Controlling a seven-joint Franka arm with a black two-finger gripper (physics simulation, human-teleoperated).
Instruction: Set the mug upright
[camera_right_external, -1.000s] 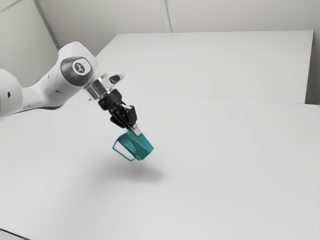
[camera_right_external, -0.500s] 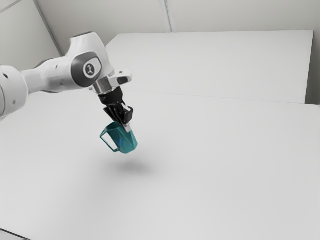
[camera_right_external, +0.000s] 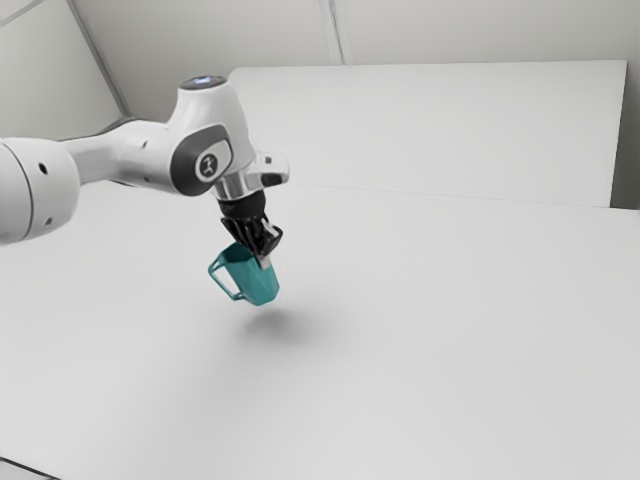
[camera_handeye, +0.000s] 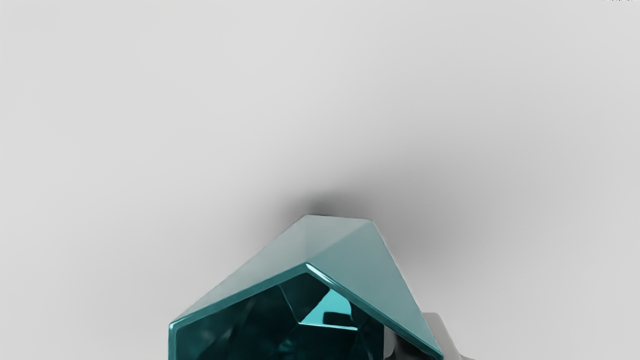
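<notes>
My black gripper points downward above the table in the exterior view, shut on one side wall of the teal faceted mug. The mug hangs tilted, its rim up and its handle toward the exterior view's left, with a shadow beneath it on the table. In the wrist view the open mouth of the mug faces the camera. One fingertip is inside the mug and the other outside, with the wall between them at the gripper.
A wide pale table spreads under the mug. Beyond it, in the exterior view, stands a light panel near the room's walls.
The arm has swung to a steeper, more downward pose, and the mug has turned with it from strongly tilted to nearer upright. It has also shifted toward the exterior view's left overall.
</notes>
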